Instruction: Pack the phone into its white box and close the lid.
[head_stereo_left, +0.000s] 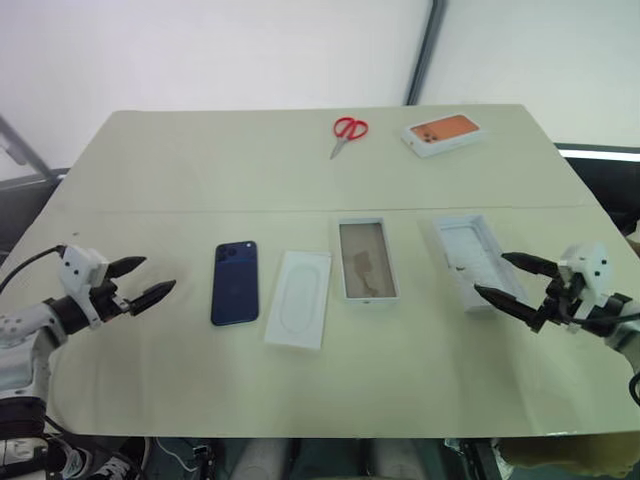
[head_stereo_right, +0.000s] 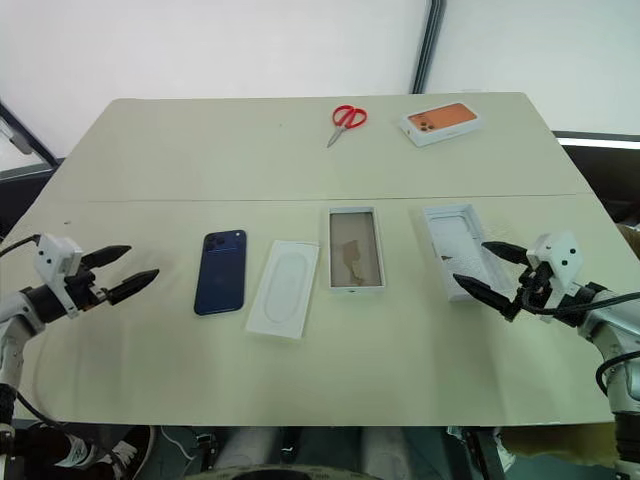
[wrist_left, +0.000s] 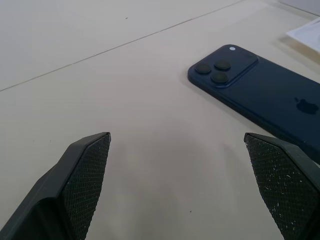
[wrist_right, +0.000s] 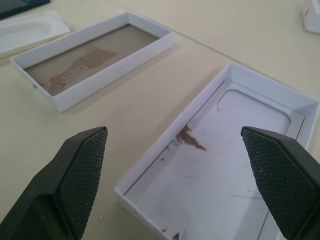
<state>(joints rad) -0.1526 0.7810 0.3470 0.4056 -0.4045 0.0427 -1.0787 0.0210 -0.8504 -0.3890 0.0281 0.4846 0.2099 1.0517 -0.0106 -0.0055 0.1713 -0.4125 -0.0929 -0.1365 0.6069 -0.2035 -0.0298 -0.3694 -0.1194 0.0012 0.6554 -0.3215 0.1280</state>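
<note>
A beige table (head_stereo_left: 180, 160) carries some other items. Red-handled scissors (head_stereo_left: 347, 133) lie near the far edge. Beside them, to the right, lies a white box with an orange phone picture (head_stereo_left: 442, 134). A flat white insert with an oval outline (head_stereo_left: 299, 298) lies nearer, slightly tilted.

In the left wrist view the phone (wrist_left: 260, 92) runs off the picture's edge — only its camera end and part of the glossy back are visible. A white corner (wrist_left: 306, 34) at the frame's edge is cut too short to identify. In the right wrist view the lid (wrist_right: 235, 165) is truncated at its near end, and the white insert (wrist_right: 27, 29) is partly cropped. Its oval outline is unclear there. The lid's outer face lies against the table (head_stereo_left: 300, 170) — hidden.
</note>
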